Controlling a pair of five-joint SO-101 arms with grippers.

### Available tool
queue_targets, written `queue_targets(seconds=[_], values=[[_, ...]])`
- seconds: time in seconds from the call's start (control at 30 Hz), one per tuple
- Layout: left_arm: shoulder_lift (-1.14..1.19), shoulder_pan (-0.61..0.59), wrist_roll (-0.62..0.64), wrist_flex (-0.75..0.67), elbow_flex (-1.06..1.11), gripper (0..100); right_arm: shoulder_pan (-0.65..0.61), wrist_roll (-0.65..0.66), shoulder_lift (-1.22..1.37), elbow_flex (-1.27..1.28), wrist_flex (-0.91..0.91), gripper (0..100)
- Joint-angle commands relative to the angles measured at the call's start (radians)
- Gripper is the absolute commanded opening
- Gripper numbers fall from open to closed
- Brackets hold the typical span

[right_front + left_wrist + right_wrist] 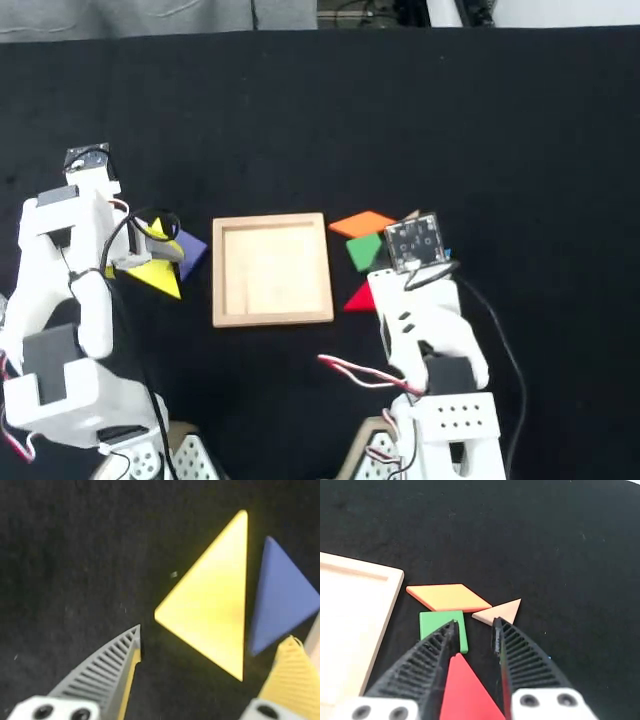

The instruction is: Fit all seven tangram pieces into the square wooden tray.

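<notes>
Left gripper [214, 635]: grey ribbed finger [112, 667] and yellow ribbed finger [290, 675] spread wide, pinching nothing. Between them, lying flat, the large flat yellow triangle piece [212, 605], one corner near the grey fingertip, no contact to be made out. Just beside its long straight edge, across a thin dark gap, the flat blue triangle piece [280, 600], one corner close to the yellow finger.

Right gripper [474, 624]: two black ribbed fingers [432, 660] parted narrowly, gripping nothing. Between them, the apex of the flat red triangle piece [465, 690], lying on the table. One fingertip over the edge of the flat green square piece [437, 622]; the other near a corner of the small pale peach triangle piece [500, 612]. Beyond the square and close against it, the flat orange parallelogram piece [447, 596], one tip by the peach triangle.

Farther out, seen from above: the square light wooden tray [272, 219] mid-table between the two arms, its pale floor fully showing. Yellow and blue pieces just off the tray's side nearest the left arm; orange, green and red pieces clustered just off the opposite side, partly under the right arm. All of it on the black tabletop [400, 120].
</notes>
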Motion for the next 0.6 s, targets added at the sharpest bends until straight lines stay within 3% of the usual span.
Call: queue_targets(seconds=[0.0, 0.17, 0.57], values=[[0.028, -0.013, 0.044, -0.055, -0.042, 37, -0.009, 0.009, -0.016, -0.012, 0.006, 12.1], [0.063, -0.016, 0.087, -0.094, -0.051, 36, -0.009, 0.009, -0.016, -0.010, 0.006, 12.1], [0.075, -0.030, 0.051, -0.092, -0.041, 36, -0.009, 0.009, -0.016, -0.007, 0.006, 12.1]])
